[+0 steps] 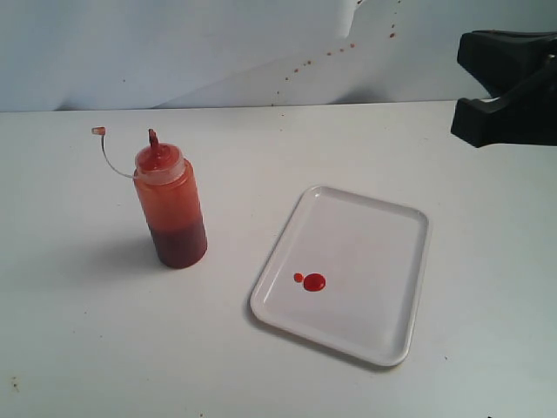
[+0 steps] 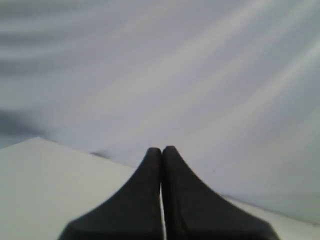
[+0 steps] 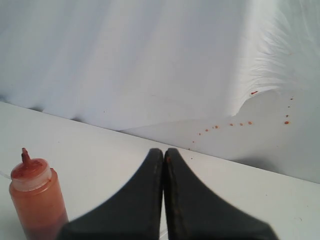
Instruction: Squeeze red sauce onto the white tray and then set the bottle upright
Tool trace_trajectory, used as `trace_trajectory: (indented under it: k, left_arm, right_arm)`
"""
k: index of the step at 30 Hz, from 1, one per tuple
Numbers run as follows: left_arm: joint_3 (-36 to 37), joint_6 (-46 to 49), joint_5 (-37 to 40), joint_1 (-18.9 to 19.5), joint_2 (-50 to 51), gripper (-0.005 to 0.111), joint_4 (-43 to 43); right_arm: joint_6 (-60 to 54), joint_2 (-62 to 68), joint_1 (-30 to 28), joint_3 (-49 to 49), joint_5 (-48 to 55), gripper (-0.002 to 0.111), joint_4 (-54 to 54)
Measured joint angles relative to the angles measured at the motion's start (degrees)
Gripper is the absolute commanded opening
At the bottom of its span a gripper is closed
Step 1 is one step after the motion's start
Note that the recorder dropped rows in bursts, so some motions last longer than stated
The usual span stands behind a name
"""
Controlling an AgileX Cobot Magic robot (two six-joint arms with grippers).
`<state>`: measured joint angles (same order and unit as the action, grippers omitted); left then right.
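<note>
Looks pretty much done to me: 2 blobs of red sauce point(image 1: 314, 282) sit on the white tray point(image 1: 383, 252), and the bottle point(image 1: 170, 209) stands upright on the table point(image 1: 87, 348), well left of it. The left gripper point(image 2: 161, 150) and right gripper point(image 3: 164, 152) are both pinched together, holding nothing. Next move is probably just keeping clear.

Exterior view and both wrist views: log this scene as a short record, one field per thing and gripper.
white tray: flat on the table
bottle: upright, left of the tray, apart from it; cap off the nozzle, on its tether
red sauce: two round blobs, one larger, on the tray's near-left part
left gripper: shut, empty
right gripper: shut, empty, clear of the bottle
</note>
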<state>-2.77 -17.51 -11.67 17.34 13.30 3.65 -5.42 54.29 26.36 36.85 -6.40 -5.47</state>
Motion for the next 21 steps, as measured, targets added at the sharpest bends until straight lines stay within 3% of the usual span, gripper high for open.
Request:
trace_trajectory:
  k: [7,21]
  left_arm:
    - [0.64,10.49,8.21,0.00,0.00,0.000,-1.95]
    - [2.49,11.65,15.02,0.00,0.00,0.000,2.74]
  right_arm:
    - [0.00,0.00,0.00,0.00,0.00,0.000,0.00]
    - [0.00,0.00,0.00,0.00,0.00,0.000,0.00]
